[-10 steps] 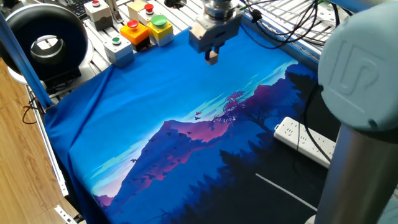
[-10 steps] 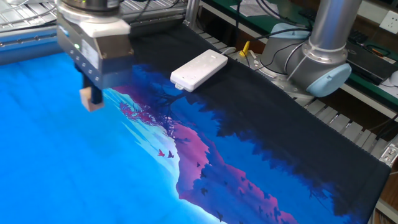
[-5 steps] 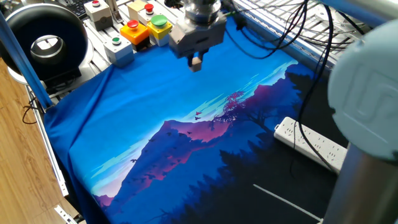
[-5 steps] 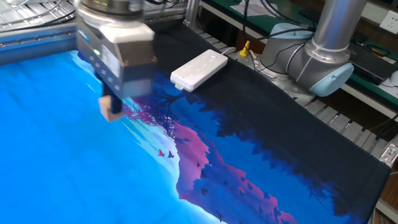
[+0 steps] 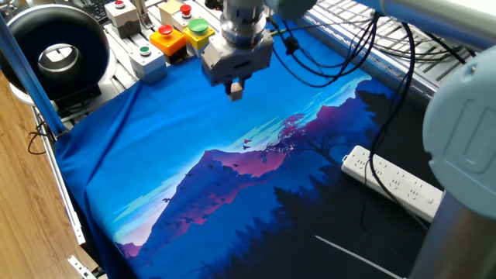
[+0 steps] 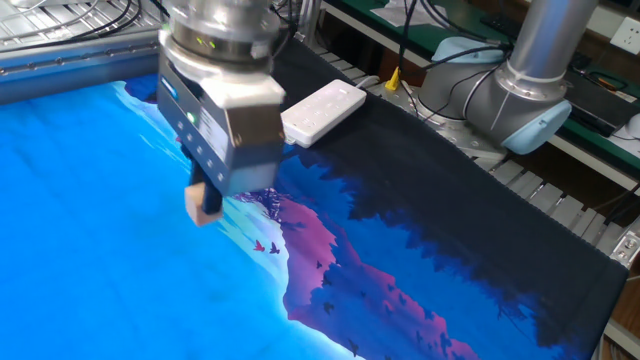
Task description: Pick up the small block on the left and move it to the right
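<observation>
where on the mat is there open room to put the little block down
Most of the printed mat is bare: the wide blue stretch below the gripper holding the small block, and the purple mountain area toward the near corner. It is crowded by the button boxes and beside the power strip.

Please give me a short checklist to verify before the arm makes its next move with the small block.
1. Grip: the gripper is shut on the small block: ok.
2. Block lifted off the blue cloth: ok, it appears to hang above it.
3. Block square between the fingers: cannot tell.
4. Distance from the button boxes: ok, they stand apart, off the cloth.
5. Power strip away from the block: ok.
6. Cables behind the gripper free of snags: cannot tell.
</observation>
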